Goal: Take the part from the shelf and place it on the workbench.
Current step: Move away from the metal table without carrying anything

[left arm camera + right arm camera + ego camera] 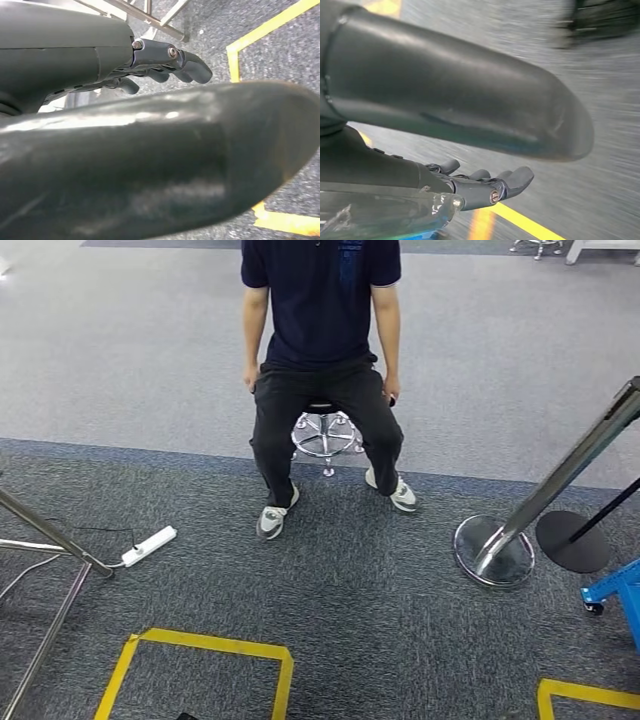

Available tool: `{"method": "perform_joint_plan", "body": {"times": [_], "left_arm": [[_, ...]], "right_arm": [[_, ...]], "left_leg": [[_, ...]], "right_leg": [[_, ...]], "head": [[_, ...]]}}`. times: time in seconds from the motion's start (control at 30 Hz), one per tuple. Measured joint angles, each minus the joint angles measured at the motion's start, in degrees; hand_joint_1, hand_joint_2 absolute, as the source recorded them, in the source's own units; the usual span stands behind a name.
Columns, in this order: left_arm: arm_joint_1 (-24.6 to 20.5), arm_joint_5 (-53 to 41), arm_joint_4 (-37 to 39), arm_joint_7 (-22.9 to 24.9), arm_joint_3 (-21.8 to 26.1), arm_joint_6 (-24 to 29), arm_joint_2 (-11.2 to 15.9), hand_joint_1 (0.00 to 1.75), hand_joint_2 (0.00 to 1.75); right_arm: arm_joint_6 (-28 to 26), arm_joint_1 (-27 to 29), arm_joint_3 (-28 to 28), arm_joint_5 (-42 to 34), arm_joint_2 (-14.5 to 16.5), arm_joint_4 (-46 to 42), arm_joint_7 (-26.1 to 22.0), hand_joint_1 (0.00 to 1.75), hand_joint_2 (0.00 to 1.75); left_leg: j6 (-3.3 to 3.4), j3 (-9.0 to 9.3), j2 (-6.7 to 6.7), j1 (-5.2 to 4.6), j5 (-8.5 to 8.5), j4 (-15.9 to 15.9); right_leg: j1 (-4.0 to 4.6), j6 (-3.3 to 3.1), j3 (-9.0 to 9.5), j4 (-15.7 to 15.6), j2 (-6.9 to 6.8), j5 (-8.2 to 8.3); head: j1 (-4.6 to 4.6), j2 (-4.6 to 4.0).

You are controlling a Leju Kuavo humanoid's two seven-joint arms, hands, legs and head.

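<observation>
A person (pixel 321 360) is seen seated on a chrome-based stool (pixel 324 432) on the carpet, cut off at the shoulders by the upper edge of the head view. A white power strip (pixel 149 546) lies on the dark carpet to the left, near a metal frame (pixel 45 570) that is only partly in frame. On the right, a slanted chrome post (pixel 562 472) rises from a round base, beside a black round base (pixel 572 541), and a blue cart corner (pixel 619 592) is cropped by the edge. Yellow floor tape (pixel 204 655) marks squares, their near sides cut off.

In the left wrist view, the left hand (pixel 166 62) is shown with fingers extended and apart, nothing held; much of the picture is blocked by the thick thumb. In the right wrist view, the right hand (pixel 486 185) is likewise spread and empty, over a floor heavily blurred by motion. A dark shape at the far edge cannot be made out.

The part and the shelf cannot be located; their position cannot be told.
</observation>
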Motion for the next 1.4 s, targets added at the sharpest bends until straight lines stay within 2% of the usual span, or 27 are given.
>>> {"method": "perform_joint_plan", "body": {"times": [0.03, 0.1, 0.17, 0.23, 0.27, 0.3, 0.37, 0.43, 0.47, 0.5, 0.53, 0.63, 0.7, 0.73, 0.77, 0.83, 0.9, 0.93, 0.97, 1.0, 1.03, 1.07, 1.13, 1.2, 1.27, 1.33, 1.4], "left_arm": [[0.1, 0.0, 0.0, 0.0, 0.2, 0.1, 0.0, 0.00, 0.00], [0.1, 0.0, 0.0, 0.0, 0.6, 0.2, -0.1, 0.00, 0.00], [0.0, 0.0, 0.0, 0.0, 0.9, 0.2, -0.1, 0.00, 0.00], [-0.2, 0.0, 0.0, 0.0, 1.2, 0.3, -0.2, 0.00, 0.00], [-0.2, 0.0, 0.0, -0.1, 1.3, 0.3, -0.2, 0.00, 0.00], [-0.2, 0.0, 0.0, -0.2, 1.4, 0.4, -0.2, 0.00, 0.00], [-0.1, 0.0, 0.0, -0.3, 1.6, 0.5, -0.2, 0.00, 0.87], [0.1, -0.3, 0.1, -0.3, 1.6, 0.4, -0.2, 0.00, 1.75], [0.1, -0.5, 0.1, -0.3, 1.7, 0.3, -0.2, 0.00, 1.75], [0.1, -0.7, 0.1, -0.3, 1.7, 0.1, -0.3, 0.00, 1.75], [0.0, -1.0, 0.1, -0.2, 1.7, -0.1, -0.3, 0.00, 1.75], [-0.1, -1.3, 0.1, 0.0, 1.7, -0.6, -0.5, 0.00, 1.75], [-0.3, -1.5, 0.1, 0.2, 1.7, -0.9, -0.7, 0.00, 1.75], [-0.4, -1.6, 0.1, 0.3, 1.7, -1.0, -0.9, 0.00, 1.75], [-0.6, -1.7, 0.1, 0.4, 1.7, -1.1, -1.0, 0.00, 1.75], [-0.7, -1.9, 0.1, 0.3, 1.7, -1.2, -1.2, 0.00, 1.75], [-0.6, -2.0, 0.1, 0.3, 1.7, -1.2, -1.3, 0.00, 1.75], [-0.5, -2.0, 0.1, 0.3, 1.7, -1.3, -1.4, 0.00, 1.75], [-0.4, -2.0, 0.1, 0.4, 1.7, -1.3, -1.4, 0.00, 1.75], [-0.3, -2.1, 0.1, 0.4, 1.7, -1.3, -1.4, 0.00, 1.75], [-0.3, -2.2, 0.1, 0.4, 1.7, -1.2, -1.4, 0.00, 1.75], [-0.3, -2.3, 0.1, 0.4, 1.7, -1.2, -1.4, 0.00, 1.75], [-0.4, -2.4, 0.1, 0.4, 1.7, -1.1, -1.4, 0.00, 1.75], [-0.5, -2.4, 0.1, 0.4, 1.7, -1.0, -1.4, 0.00, 1.75], [-0.6, -2.5, 0.1, 0.4, 1.7, -0.9, -1.4, 0.00, 1.75], [-0.7, -2.8, 0.1, 0.4, 1.7, -0.7, -1.2, 0.00, 1.75], [-0.6, -3.3, 0.1, 0.3, 1.7, -0.5, -1.0, 0.00, 1.75]], "right_arm": [[-0.1, 0.6, -0.1, 0.0, 0.4, 0.0, 2.2, 0.00, 0.00], [-0.4, 1.2, -0.3, -0.1, 1.2, 0.1, 4.6, 0.00, 0.00], [-0.4, 1.3, -0.5, -0.1, 1.8, 0.1, 5.4, 0.00, 0.00], [-0.4, 1.6, -0.5, -0.2, 2.0, 0.1, 5.9, 0.00, 0.00], [-0.4, 1.8, -0.6, -0.3, 2.1, 0.2, 6.2, 0.00, 0.00], [-0.4, 1.9, -0.7, -0.4, 2.2, 0.2, 6.3, 0.00, 0.00], [-0.4, 1.8, -0.9, -0.6, 2.3, 0.2, 6.2, 0.00, 0.00], [-0.3, 1.4, -0.9, -0.1, 2.4, 0.2, 7.2, 0.00, 0.00], [-0.1, 1.3, -0.9, 0.4, 2.4, 0.2, 8.3, 0.00, 0.00], [0.1, 1.3, -0.9, 1.1, 2.5, 0.3, 9.7, 0.00, 0.00], [0.3, 1.3, -0.9, 1.6, 2.5, 0.3, 10.8, 0.00, 0.00], [0.8, 0.9, -0.8, 2.1, 2.8, 0.4, 12.0, 0.00, 0.00], [1.2, 0.7, -0.8, 2.0, 3.4, 0.4, 12.2, 0.00, 0.00], [1.2, 0.6, -0.8, 2.0, 3.6, 0.5, 12.3, 0.00, 0.00], [1.3, 0.7, -0.8, 1.9, 3.9, 0.5, 12.4, 0.00, 0.00], [1.2, 0.6, -0.8, 1.9, 4.3, 0.6, 12.7, 0.00, 0.00], [1.2, 0.3, -0.8, 2.0, 4.7, 0.6, 12.9, 0.00, 0.00], [1.2, 0.2, -0.8, 2.0, 4.8, 0.6, 13.0, 0.00, 0.00], [1.2, 0.1, -0.8, 2.0, 4.8, 0.6, 13.0, 0.00, 0.00], [1.2, 0.1, -0.8, 2.0, 4.9, 0.6, 13.1, 0.00, 0.00], [1.3, 0.1, -0.8, 2.0, 4.9, 0.6, 13.1, 0.00, 0.00], [1.4, 0.2, -0.8, 2.0, 4.9, 0.6, 13.0, 0.00, 0.00], [1.5, 0.1, -0.8, 2.0, 4.9, 0.6, 12.6, 0.00, 0.00], [1.6, 0.1, -0.8, 2.2, 4.9, 0.6, 11.9, 0.00, 0.00], [1.7, 0.3, -0.8, 2.5, 4.9, 0.6, 11.1, 0.00, 0.00], [1.7, 0.5, -0.8, 2.7, 5.0, 0.6, 10.1, 0.00, 0.00], [1.5, 0.2, -0.7, 2.8, 5.1, 0.7, 9.0, 0.00, 0.00]], "left_leg": [[0.10, 1.28, -0.30, 0.04, 1.87, -2.6], [0.29, 5.23, -2.82, 0.31, 5.47, -10.6], [0.57, 7.50, -4.96, 0.42, 6.71, -15.3], [1.20, 7.67, -4.28, 0.19, 6.86, -15.9], [1.64, 7.73, -3.63, 0.15, 7.09, -16.0], [2.10, 7.77, -2.92, 0.14, 7.33, -16.2], [2.71, 7.75, -1.35, 0.05, 7.59, -16.4], [2.91, 7.68, 0.33, -0.17, 7.58, -16.4], [2.93, 7.66, 1.14, -0.23, 7.55, -16.4], [2.90, 7.67, 1.87, -0.25, 7.52, -16.4], [2.83, 7.72, 2.53, -0.25, 7.47, -16.4], [2.12, 8.08, 4.19, -0.52, 7.02, -16.2], [1.46, 8.36, 5.05, -0.74, 6.84, -16.2], [1.17, 8.50, 5.45, -0.67, 6.85, -16.3], [0.83, 8.57, 5.41, -0.53, 6.76, -16.3], [0.19, 7.76, 3.43, -0.28, 5.15, -14.3], [-0.18, 4.68, 0.89, -0.12, 1.50, -7.7], [-0.24, 2.72, 0.39, -0.08, -0.16, -3.7], [-0.26, 1.21, 0.21, -0.06, -0.91, -0.9], [-0.24, 0.52, 0.11, -0.04, -0.52, 0.1], [-0.17, 0.92, -0.04, 0.01, 0.99, -1.2], [-0.10, 2.24, -0.41, 0.10, 3.16, -4.3], [-0.04, 5.58, -2.73, 0.47, 6.68, -12.0], [0.24, 7.07, -4.41, 0.58, 7.55, -15.7], [1.03, 7.13, -3.62, 0.40, 7.72, -16.1], [1.95, 7.22, -2.35, 0.35, 8.08, -16.4], [2.49, 7.24, -0.92, 0.16, 8.16, -16.5]], "right_leg": [[-0.04, 0.11, -0.02, 0.0, 0.74, 0.10], [-0.07, 0.52, -0.21, 0.1, 2.25, 0.36], [-0.14, 1.15, -0.56, 0.1, 3.64, 0.69], [-0.39, 1.93, -0.97, -0.3, 4.84, 1.17], [-0.46, 2.20, -1.24, -0.2, 4.47, 1.18], [-0.40, 2.37, -1.87, 0.7, 3.19, 0.56], [-0.16, 2.50, -4.40, 6.0, -0.58, -2.83], [-0.09, 2.73, -7.68, 13.7, -2.39, -6.76], [-0.10, 2.79, -8.44, 16.0, -2.61, -7.55], [-0.10, 2.83, -8.06, 16.1, -2.75, -7.29], [-0.10, 2.81, -6.42, 13.8, -3.01, -6.10], [0.05, 2.40, 0.61, 2.7, -5.54, -2.30], [0.30, 1.72, 1.91, 0.5, -5.96, -1.89], [0.35, 1.32, 1.86, 0.4, -5.34, -1.73], [0.34, 0.94, 1.76, 0.3, -4.84, -1.61], [0.15, 0.23, 1.68, 0.0, -3.88, -1.31], [0.07, -0.24, 1.56, -0.1, -2.77, -1.17], [0.09, -0.36, 1.48, -0.1, -2.11, -1.14], [0.12, -0.43, 1.42, -0.1, -1.41, -1.12], [0.13, -0.42, 1.40, -0.1, -0.68, -1.07], [0.11, -0.36, 1.40, -0.1, 0.05, -1.01], [0.06, -0.26, 1.41, -0.1, 0.77, -0.93], [0.04, 0.19, 1.21, 0.1, 2.15, -0.76], [0.00, 0.90, 0.80, 0.1, 3.29, -0.47], [-0.22, 1.67, 0.34, -0.3, 4.06, -0.09], [-0.20, 2.09, -0.77, 1.3, 1.88, -1.17], [-0.05, 2.27, -3.65, 7.5, -1.50, -4.80]], "head": [[0.01, 0.00], [-0.04, 0.00], [-0.08, 0.00], [-0.08, 0.00], [-0.09, 0.00], [0.03, 0.00], [0.21, 0.00], [0.26, 0.00], [0.26, 0.00], [0.27, 0.00], [0.27, 0.00], [0.21, 0.00], [-0.02, 0.00], [-0.13, 0.00], [-0.17, 0.00], [-0.34, 0.00], [-0.57, 0.00], [-0.59, 0.00], [-0.60, 0.00], [-0.59, 0.00], [-0.59, 0.00], [-0.59, 0.00], [-0.59, 0.00], [-0.59, 0.00], [-0.56, 0.00], [-0.37, 0.00], [-0.17, 0.00]]}}
